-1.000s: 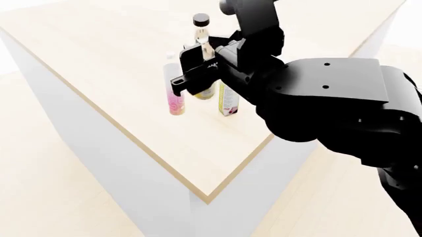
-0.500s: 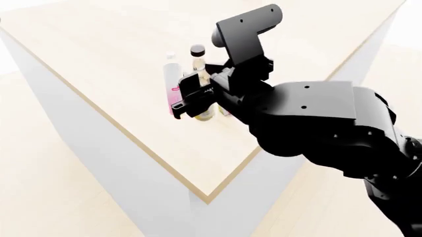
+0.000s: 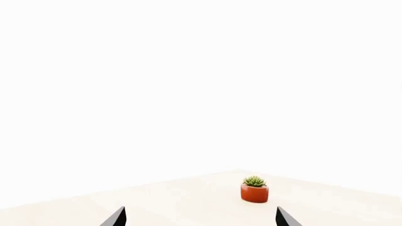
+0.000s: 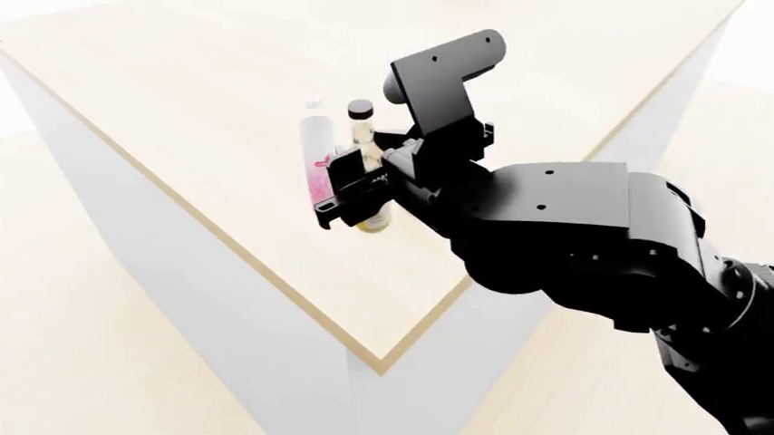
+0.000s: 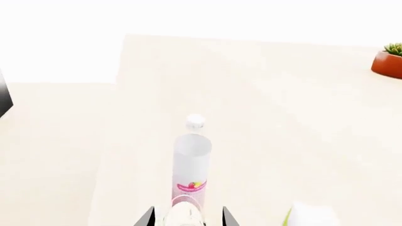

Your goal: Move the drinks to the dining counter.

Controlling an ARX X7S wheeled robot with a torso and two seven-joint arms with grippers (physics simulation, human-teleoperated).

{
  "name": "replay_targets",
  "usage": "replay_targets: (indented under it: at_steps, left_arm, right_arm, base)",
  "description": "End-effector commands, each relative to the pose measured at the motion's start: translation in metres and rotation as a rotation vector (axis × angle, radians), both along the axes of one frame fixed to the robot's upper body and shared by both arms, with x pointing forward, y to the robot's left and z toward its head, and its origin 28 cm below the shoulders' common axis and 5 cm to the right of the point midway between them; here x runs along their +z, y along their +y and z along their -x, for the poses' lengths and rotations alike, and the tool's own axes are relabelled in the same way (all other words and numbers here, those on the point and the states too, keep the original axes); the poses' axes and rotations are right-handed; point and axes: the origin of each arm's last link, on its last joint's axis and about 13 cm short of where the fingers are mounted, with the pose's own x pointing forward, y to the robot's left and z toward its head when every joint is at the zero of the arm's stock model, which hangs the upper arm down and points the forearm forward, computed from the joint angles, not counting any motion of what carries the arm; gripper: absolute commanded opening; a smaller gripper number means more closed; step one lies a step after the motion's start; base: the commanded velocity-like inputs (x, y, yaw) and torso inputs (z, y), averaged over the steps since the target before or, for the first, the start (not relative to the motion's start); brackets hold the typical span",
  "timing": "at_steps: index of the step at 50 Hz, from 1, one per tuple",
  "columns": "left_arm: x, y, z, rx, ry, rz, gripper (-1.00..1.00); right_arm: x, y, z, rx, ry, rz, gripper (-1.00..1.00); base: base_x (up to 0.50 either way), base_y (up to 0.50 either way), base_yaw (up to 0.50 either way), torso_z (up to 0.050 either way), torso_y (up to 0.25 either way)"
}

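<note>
In the head view my right gripper [image 4: 353,186] is shut on the clear glass bottle [image 4: 362,127], which has a black cap and a yellow label. It holds the bottle upright, base still well above the dining counter [image 4: 181,91]. The slim white bottle [image 4: 315,154] with the pink label stands on the counter just left of it. In the right wrist view that slim bottle [image 5: 191,160] stands beyond the right gripper [image 5: 187,217]. A corner of the white and yellow-green carton [image 5: 306,215] shows beside it. The arm hides the carton in the head view. My left gripper [image 3: 199,219] is open and holds nothing.
The counter's sharp corner [image 4: 381,365] points toward me, with plain white sides dropping to a pale floor. A small succulent in a red pot [image 5: 389,60] stands far off on the counter top. The same kind of pot [image 3: 254,189] shows ahead of the left gripper.
My right gripper has come down and toward me with the glass bottle, bringing it beside the slim bottle. The carton has gone out of sight behind the arm.
</note>
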Motion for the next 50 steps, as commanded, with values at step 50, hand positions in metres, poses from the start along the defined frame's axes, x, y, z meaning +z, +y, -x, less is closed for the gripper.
replay_targets:
  at_steps: [50]
  left_arm:
    - [0.000,0.000,0.000,0.002,-0.001,0.000,1.00]
  right_arm:
    - [-0.029,0.005,0.000,0.014,0.064,0.043,-1.00]
  base:
    - [0.00,0.00,0.00,0.000,0.000]
